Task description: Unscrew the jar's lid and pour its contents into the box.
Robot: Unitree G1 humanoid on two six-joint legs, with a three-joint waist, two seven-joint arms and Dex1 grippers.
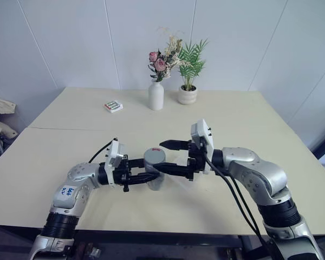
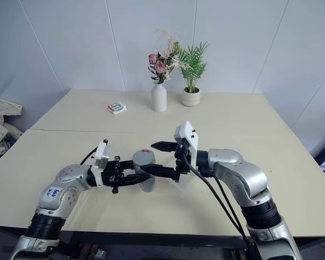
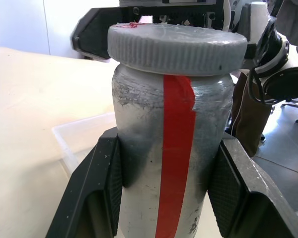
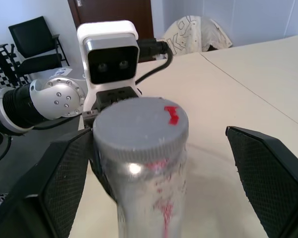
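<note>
- Looking through the head camera, the jar was seen upright between the two grippers, raised above the table. The left gripper was closed on the jar's body, its fingers coming in level from the left.
- The lid was still seated on the jar, directly above the left gripper's fingers, its red mark facing up. The right gripper was held level from the opposite side with its jaws spread wide, one finger beyond the lid and the other on the near side of the jar; no contact with the lid could be made out.
- Well beyond both grippers, a white vase of flowers, a small potted plant and a small green-and-white pack were seen standing near the table's far edge.
- From the left wrist, the jar was shown clamped between the two black pads, with its red stripe facing the camera. The ribbed lid sat just past the fingertips. A corner of the translucent box was seen on the table beside and below the jar, and the right gripper's dark body stood behind the lid.
- From the right wrist, the lid was seen close up between the open fingers, nearer to one finger than to the other, with clear space left at the wider side. The left wrist's camera housing was seen just behind the jar.
</note>
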